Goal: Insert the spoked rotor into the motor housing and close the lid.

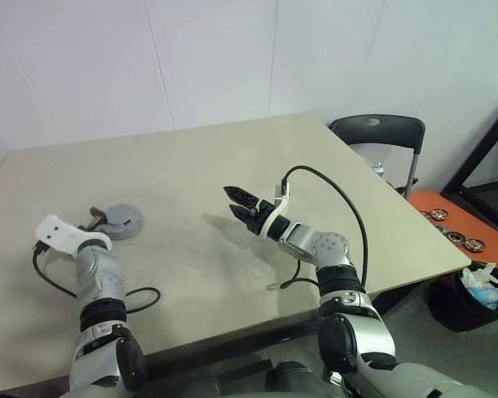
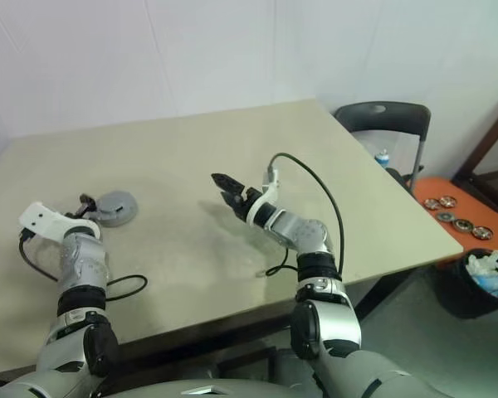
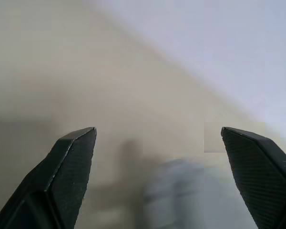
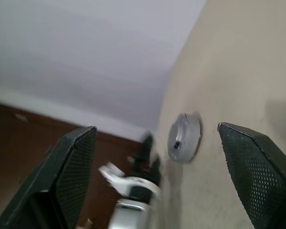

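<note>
No brand, label or writing can be read on anything here.

The motor housing [image 1: 120, 220] sits on the bench [image 1: 199, 166] toward its left side, a squat grey round piece with the lid [image 2: 114, 203] closed flat on top of it. The spoked rotor cannot be made out separately. In the right wrist view the housing appears as a grey disc [image 4: 184, 137] on the beige surface.

The left gripper [image 1: 92, 220] is just beside the housing on its left, jaws wide apart and holding nothing; whether a fingertip touches the housing cannot be told. The right gripper [image 1: 242, 206] hovers above the middle of the bench, well apart from the housing, its jaws also spread and empty.

Black cables [image 1: 141, 294] trail from both wrists over the bench near its front edge. Past the right edge stand a dark folding chair [image 1: 380, 137], an orange tray [image 1: 461, 224] carrying several small round parts, and a black bin [image 1: 473, 294] with crumpled white material. The bench's far half and right half lie bare, with white wall panels behind.
</note>
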### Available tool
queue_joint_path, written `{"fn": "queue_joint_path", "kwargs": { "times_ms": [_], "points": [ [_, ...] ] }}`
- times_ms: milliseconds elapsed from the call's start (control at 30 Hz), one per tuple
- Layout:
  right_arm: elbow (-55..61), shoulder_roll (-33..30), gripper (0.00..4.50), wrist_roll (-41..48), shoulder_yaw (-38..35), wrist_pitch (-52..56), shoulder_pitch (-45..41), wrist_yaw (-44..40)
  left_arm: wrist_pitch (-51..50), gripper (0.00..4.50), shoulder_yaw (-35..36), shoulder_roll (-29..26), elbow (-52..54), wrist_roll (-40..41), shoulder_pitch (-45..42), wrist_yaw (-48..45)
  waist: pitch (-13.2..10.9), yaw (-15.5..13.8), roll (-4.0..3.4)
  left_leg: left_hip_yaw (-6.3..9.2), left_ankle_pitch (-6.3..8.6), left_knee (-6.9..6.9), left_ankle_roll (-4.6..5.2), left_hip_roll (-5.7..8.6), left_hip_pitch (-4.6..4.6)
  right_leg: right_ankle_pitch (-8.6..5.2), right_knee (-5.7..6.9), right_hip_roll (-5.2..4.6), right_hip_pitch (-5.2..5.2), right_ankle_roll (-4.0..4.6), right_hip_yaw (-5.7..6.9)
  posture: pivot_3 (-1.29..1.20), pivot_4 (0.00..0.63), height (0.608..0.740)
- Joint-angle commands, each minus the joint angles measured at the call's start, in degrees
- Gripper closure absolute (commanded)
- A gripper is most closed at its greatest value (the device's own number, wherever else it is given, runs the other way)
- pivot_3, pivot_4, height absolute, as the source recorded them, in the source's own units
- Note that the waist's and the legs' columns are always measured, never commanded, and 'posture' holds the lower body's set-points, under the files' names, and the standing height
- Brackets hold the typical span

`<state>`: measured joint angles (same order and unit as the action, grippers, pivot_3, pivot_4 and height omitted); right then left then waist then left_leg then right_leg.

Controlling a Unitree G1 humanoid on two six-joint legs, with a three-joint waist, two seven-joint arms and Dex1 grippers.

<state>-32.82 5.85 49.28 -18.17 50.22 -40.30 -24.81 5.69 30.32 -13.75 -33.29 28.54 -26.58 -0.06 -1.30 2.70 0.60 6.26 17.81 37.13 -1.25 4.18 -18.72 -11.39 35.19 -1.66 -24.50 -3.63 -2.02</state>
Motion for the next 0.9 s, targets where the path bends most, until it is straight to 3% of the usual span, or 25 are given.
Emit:
{"fn": "queue_joint_path", "kwargs": {
  "times_ms": [33,333,567,700,900],
  "points": [
    [6.1,-1.5,0.26,-5.2,5.3,-4.0,1.1,-3.3,1.4,0.05,-5.1,-2.4,7.3,-0.2,1.7,-13.9,0.0,-0.2,0.00,0.00,0.00,0.00,0.01,0.01,-0.01,0.00,-0.02,0.00,0.00,0.00,0.01,0.00,0.000,0.740],
    [18.7,-8.3,0.26,-19.5,17.1,-17.6,6.1,-7.9,-5.0,0.05,-14.9,-6.3,20.7,3.4,9.1,-40.3,0.0,-0.2,-0.03,0.00,0.02,0.00,0.04,0.00,-0.08,-0.01,-0.04,0.03,-0.07,0.01,0.00,0.00,0.000,0.740],
    [27.1,-13.6,0.26,-25.7,20.4,-23.7,12.2,-8.6,-11.3,0.05,-18.3,-10.3,28.4,5.5,15.5,-50.6,-0.1,-0.2,-0.07,-0.01,0.03,-0.02,0.05,-0.03,-0.02,-0.03,-0.06,0.05,-0.03,0.00,-0.01,0.00,0.000,0.740],
    [25.6,-16.3,0.26,-34.7,25.4,-32.6,16.0,-7.7,-10.8,0.05,-20.7,-12.8,29.0,2.4,18.8,-54.6,-0.1,-0.4,-0.10,-0.03,0.03,0.00,0.07,-0.02,0.03,-0.04,-0.07,0.05,0.03,-0.01,-0.02,0.00,0.000,0.740],
    [23.4,-15.8,0.26,-36.5,25.4,-36.0,16.4,-8.0,-9.9,0.05,-20.8,-13.4,26.6,-0.1,17.6,-55.0,-0.2,-0.5,-0.12,-0.05,0.02,0.05,0.06,-0.04,0.23,-0.18,-0.08,0.10,0.25,-0.20,-0.02,0.00,0.000,0.740]
  ]
}}
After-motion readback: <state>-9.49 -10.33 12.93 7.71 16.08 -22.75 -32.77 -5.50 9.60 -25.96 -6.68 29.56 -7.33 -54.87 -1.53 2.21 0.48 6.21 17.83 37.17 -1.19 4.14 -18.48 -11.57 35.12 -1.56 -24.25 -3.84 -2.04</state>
